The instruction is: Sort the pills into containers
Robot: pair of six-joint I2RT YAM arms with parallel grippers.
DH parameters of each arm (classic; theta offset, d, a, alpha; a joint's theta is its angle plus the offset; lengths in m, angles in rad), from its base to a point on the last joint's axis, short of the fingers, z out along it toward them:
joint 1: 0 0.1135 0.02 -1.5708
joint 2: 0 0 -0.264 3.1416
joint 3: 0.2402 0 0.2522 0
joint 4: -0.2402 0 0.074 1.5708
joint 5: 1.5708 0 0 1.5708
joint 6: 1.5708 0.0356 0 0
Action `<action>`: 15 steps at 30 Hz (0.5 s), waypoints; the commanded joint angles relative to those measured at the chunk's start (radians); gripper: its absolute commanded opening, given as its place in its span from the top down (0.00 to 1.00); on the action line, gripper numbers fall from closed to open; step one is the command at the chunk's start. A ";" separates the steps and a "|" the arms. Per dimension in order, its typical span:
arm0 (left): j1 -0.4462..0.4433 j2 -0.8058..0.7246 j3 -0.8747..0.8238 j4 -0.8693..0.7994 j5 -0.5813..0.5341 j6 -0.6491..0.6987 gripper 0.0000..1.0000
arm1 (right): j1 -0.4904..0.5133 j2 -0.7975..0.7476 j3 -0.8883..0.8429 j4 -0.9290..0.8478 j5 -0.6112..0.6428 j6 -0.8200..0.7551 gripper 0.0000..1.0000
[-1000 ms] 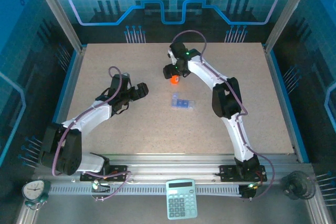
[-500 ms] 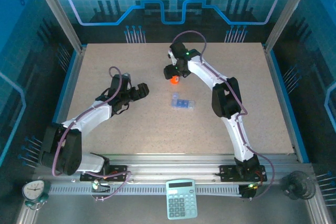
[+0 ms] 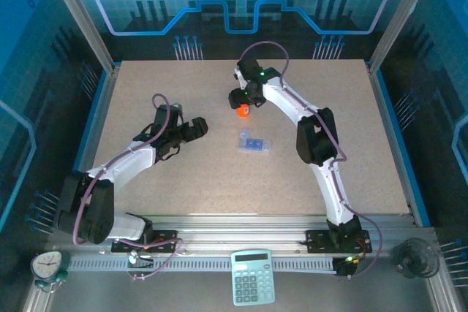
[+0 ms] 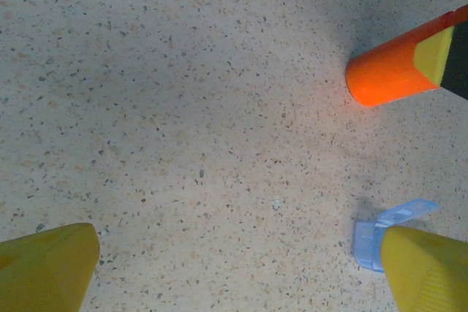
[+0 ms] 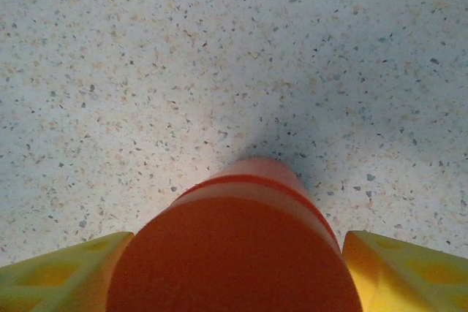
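Little shifts over the last second. The right gripper (image 3: 242, 101) holds station at far centre of the surface (image 3: 183, 195), jaws closing around the orange pill bottle (image 3: 242, 111). The left gripper (image 3: 199, 128) creeps slightly rightward, jaws released and empty. The blue pill box (image 3: 254, 142) lies nearer than the bottle, apart from both grippers. Judgement: the bottle is not yet secured and sorting has not started.

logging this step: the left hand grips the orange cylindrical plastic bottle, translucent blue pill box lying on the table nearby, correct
No, the right hand is closing around the orange cylindrical plastic bottle, as the right wrist view shows; the left hand is open and empty. The translucent blue plastic pill box does lie on the table nearby.
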 commanded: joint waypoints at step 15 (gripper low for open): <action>0.010 0.008 -0.011 0.016 0.030 -0.008 0.01 | -0.018 -0.056 -0.044 0.024 -0.048 0.016 0.36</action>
